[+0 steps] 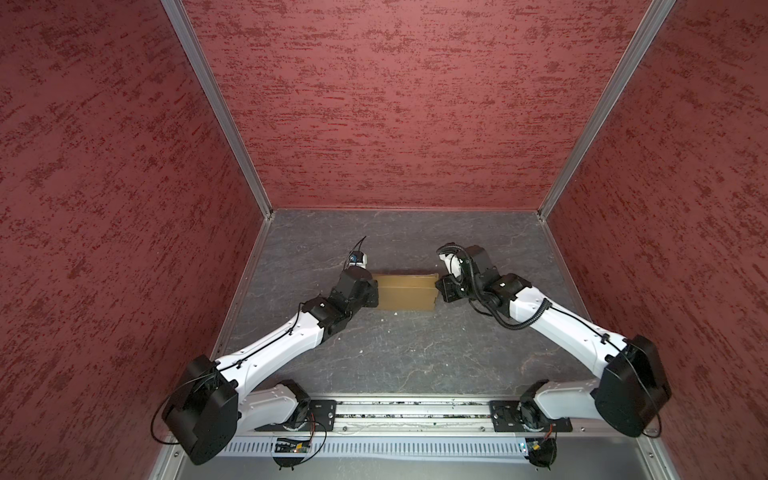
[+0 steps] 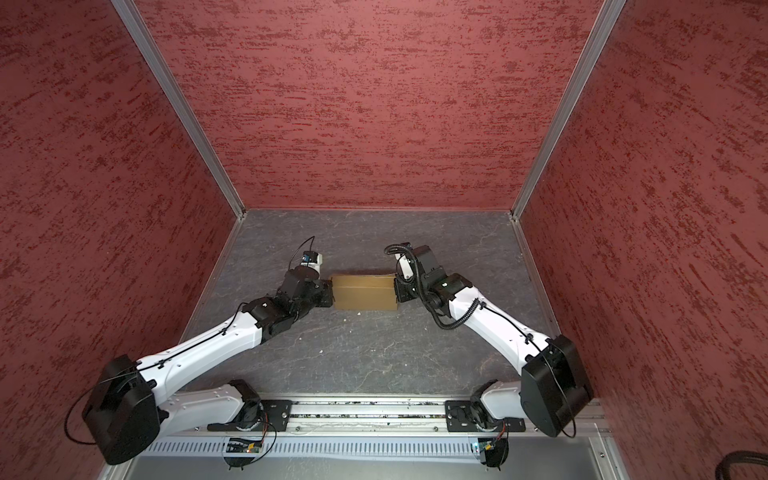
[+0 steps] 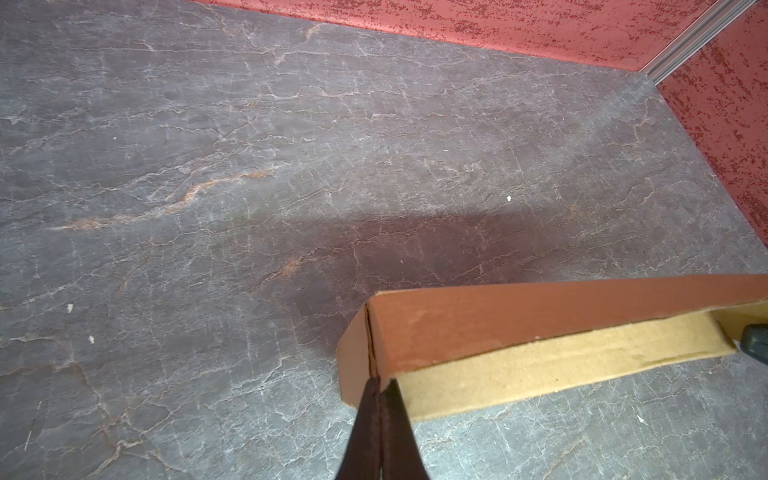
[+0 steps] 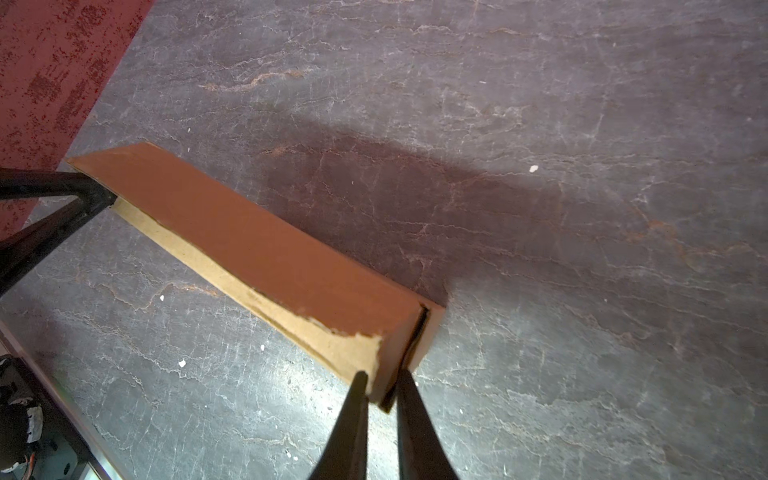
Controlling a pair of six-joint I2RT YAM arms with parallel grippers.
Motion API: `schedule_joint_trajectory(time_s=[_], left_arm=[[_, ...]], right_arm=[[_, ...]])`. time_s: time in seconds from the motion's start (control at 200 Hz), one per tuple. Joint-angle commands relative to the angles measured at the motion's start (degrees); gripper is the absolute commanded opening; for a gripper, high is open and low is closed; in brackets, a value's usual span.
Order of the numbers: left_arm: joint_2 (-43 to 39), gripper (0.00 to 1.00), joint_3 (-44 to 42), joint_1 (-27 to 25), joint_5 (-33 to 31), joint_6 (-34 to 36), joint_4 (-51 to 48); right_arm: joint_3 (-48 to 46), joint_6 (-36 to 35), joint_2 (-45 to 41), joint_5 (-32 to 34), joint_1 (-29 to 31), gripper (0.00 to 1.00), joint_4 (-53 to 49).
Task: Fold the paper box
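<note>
Above the table (image 1: 415, 353), the paper box (image 1: 405, 292) is looking nearly folded, its ends probably awaiting tucking. The right gripper (image 4: 382, 390) is pinching one end; the left gripper (image 3: 379, 399), closed, is touching the other.

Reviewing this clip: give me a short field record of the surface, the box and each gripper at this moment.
surface: grey veined stone-look tabletop
object: tan corrugated cardboard paper box, shallow rectangle, held above the tabletop
left gripper: fingers pressed together at the box's left-end corner
right gripper: fingers clamped on the box's right-end wall
damage: ragged cardboard edge near the right gripper
</note>
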Motion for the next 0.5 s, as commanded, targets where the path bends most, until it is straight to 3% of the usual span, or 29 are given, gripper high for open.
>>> schedule_joint_trajectory(time_s=[0.0,0.496], left_arm=[[1.23,0.00,-0.94,-0.67,0.61,0.06,-4.13],[1.05,0.00,-1.10,-0.80,0.40,0.02,-4.18]], right_arm=[[-0.91,0.87,-1.39,0.52,-0.69,0.16,0.80],[-1.58,1.62,-3.20,0.43,-1.56,0.16,0.79]])
